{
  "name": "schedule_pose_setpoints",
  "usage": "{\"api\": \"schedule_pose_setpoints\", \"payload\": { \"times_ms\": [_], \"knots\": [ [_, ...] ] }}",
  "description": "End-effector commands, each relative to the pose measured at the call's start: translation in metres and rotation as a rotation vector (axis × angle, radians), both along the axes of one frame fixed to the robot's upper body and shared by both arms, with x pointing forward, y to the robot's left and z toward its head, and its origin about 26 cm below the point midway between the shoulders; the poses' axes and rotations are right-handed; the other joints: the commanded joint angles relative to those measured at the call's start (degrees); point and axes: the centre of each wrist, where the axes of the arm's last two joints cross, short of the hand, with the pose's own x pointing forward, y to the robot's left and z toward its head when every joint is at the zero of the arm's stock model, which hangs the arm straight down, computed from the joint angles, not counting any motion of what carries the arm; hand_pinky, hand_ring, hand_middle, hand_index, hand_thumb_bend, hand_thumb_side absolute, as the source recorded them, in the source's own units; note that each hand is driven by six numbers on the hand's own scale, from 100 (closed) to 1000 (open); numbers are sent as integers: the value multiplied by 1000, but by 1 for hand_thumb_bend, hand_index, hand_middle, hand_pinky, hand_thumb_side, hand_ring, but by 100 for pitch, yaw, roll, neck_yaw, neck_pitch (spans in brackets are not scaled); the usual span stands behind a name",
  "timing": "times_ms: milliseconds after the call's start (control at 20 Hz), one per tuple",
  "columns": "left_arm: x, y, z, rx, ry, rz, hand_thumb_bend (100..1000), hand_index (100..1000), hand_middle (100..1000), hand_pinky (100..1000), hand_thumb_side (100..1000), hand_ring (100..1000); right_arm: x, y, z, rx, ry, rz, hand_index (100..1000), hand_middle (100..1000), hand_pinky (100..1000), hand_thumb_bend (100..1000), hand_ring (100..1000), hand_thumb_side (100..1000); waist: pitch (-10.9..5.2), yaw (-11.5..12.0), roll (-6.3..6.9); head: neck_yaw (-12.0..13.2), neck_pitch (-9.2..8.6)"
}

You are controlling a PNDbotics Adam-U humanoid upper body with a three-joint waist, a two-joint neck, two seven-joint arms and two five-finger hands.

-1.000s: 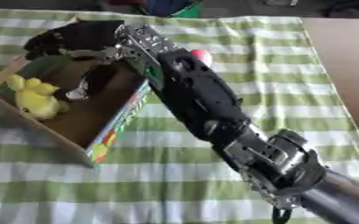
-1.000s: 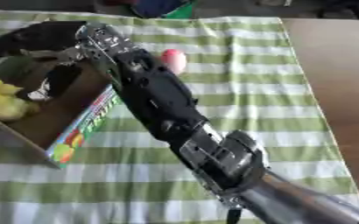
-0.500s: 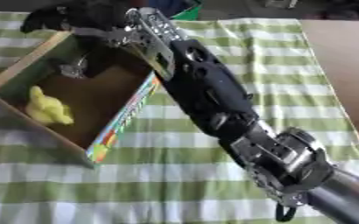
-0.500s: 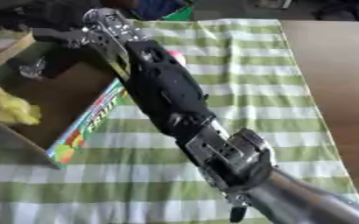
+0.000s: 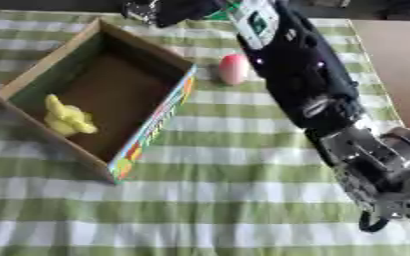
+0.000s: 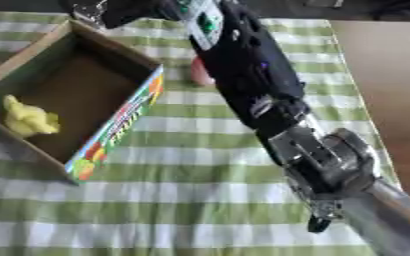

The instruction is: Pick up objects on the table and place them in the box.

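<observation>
The open cardboard box (image 5: 152,118) lies at the left on the green-and-white checked cloth. A yellow soft toy (image 5: 67,117) rests inside it near the left wall. A pink rounded thing (image 5: 233,68) stands on the cloth just right of the box. My right arm (image 5: 300,85) reaches from the lower right across to the top edge. There my right hand (image 5: 184,8) hangs beyond the box's far corner, partly cut off, open and empty. My left hand shows in no view.
The checked cloth (image 5: 208,210) covers the table in front of the box. Bare brown tabletop (image 5: 394,55) shows at the right. Something green (image 5: 230,11) lies at the far edge behind the arm.
The camera has shifted, so the whole picture moved. Relative to the box, my empty right hand has gone from above the box's inside out past its far corner.
</observation>
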Motion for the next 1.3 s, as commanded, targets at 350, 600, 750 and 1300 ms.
{"api": "schedule_pose_setpoints", "payload": {
  "times_ms": [350, 600, 750, 1300],
  "knots": [
    [-6, 5, 6, 21, -14, 31, 100, 729, 662, 551, 983, 733, -13, -88, 15, -69, 0, -163, 1000, 932, 832, 255, 911, 860, -147, -161, 72, 192, 79],
    [-7, 6, 5, 20, -12, 41, 100, 729, 663, 551, 984, 734, -18, -128, 6, -97, 21, -238, 1000, 928, 830, 265, 912, 854, -147, -236, 85, 262, 96],
    [-6, 6, 5, 19, -15, 41, 100, 729, 663, 551, 982, 734, -20, -143, -4, -127, 46, -265, 1000, 917, 831, 266, 911, 843, -138, -271, 93, 263, 101],
    [-5, 4, 6, 18, -25, 29, 100, 728, 663, 552, 980, 735, -11, -159, -33, -185, 159, -316, 1000, 888, 833, 264, 895, 822, -62, -237, 169, 70, 26]
  ]
}}
